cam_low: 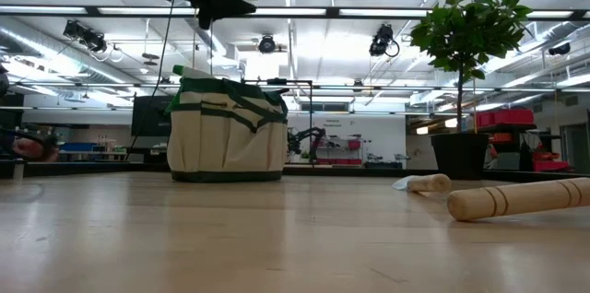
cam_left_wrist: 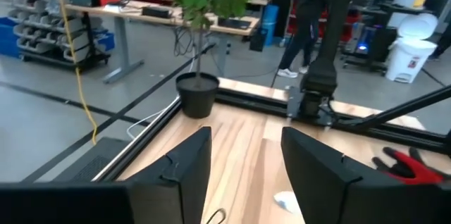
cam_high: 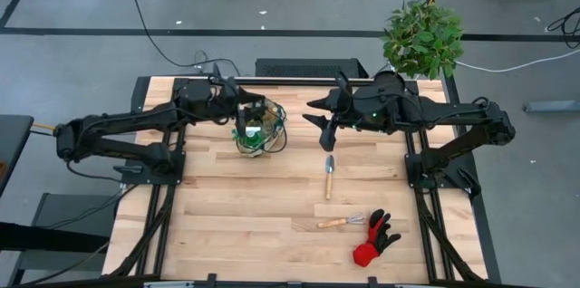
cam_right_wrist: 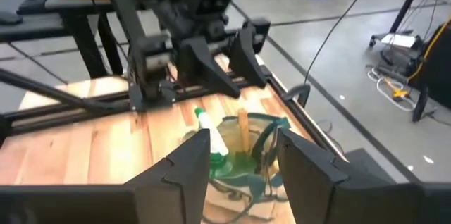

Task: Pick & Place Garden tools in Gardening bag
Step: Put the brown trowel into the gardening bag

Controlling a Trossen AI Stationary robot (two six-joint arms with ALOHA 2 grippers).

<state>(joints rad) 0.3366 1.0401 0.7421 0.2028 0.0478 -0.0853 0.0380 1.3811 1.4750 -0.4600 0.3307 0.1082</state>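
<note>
Left gripper (cam_high: 243,105) hovers open and empty at the bag's (cam_high: 258,130) 11 o'clock, apparently post-drop; right gripper (cam_high: 319,112) waits open, empty, at 3 o'clock.

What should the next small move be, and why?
Probably lower the right hand onto the trowel lying just below it on the table. Its fingers stand open and empty, while the left hand, also empty, hangs over the bag, which already holds the spray bottle.
</note>
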